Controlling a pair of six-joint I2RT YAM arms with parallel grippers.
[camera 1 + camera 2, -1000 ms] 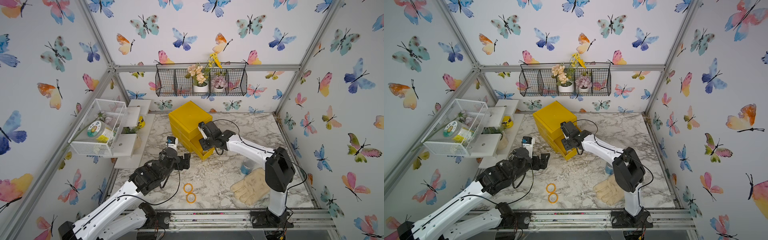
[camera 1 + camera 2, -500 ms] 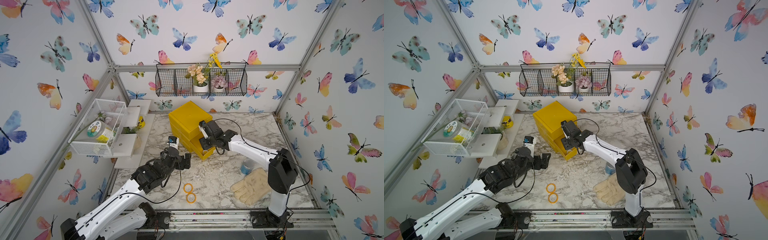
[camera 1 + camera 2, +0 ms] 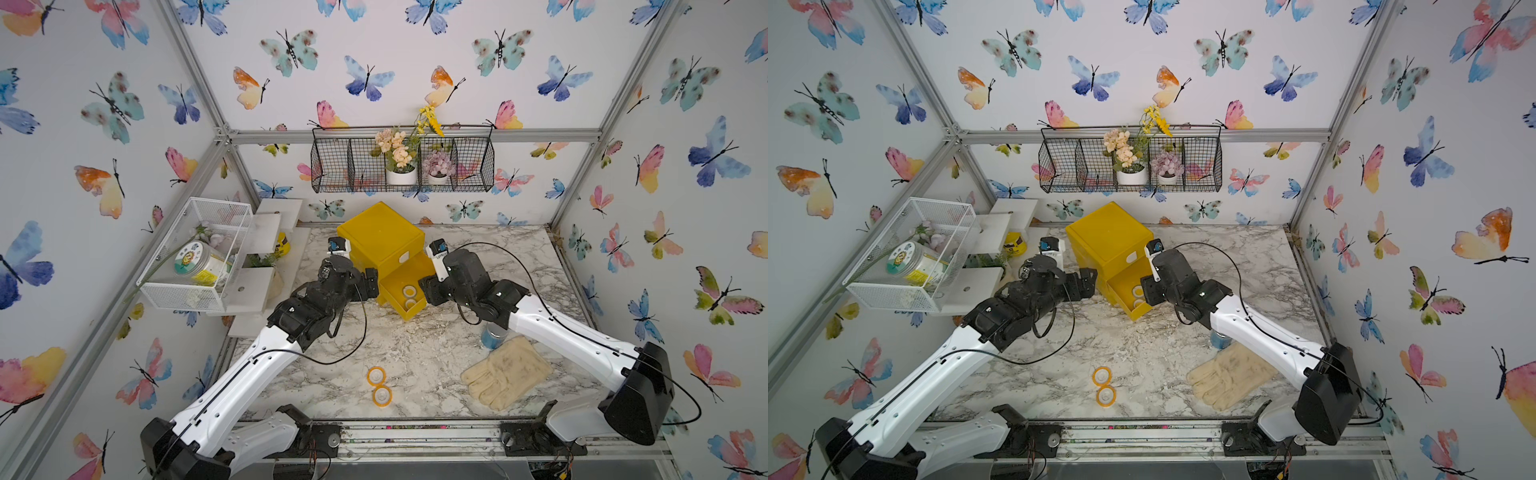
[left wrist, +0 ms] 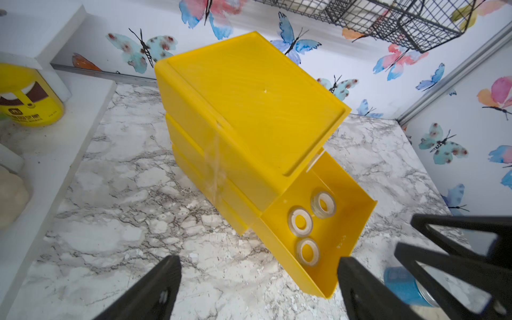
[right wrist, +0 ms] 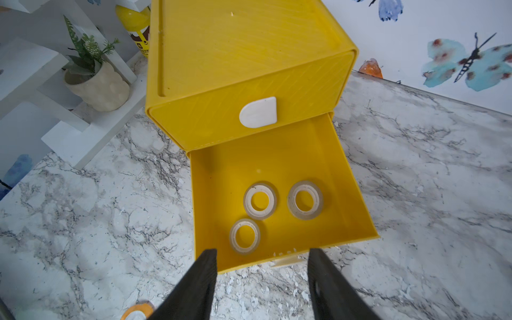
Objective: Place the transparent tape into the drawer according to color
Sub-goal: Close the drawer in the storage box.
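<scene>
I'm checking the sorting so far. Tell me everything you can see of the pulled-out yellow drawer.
The pulled-out drawer is a square, open-topped tray of what looks like yellow plastic, with thin upright walls. It juts from the yellow cabinet directly under a closed drawer with a white tab, above the marble table. Three colourless tape rolls lie flat on its floor. The right gripper, open, hovers above and in front of it, clear of its front wall.

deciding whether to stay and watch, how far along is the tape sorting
Done: three colourless see-through tape rolls lie in the pulled-out bottom drawer of the yellow plastic cabinet. In hand: nothing; the left hand and right hand are both open and empty near that drawer. Left: two orange tape rolls sit on the marble table, and the open drawer is not yet shut.
</scene>
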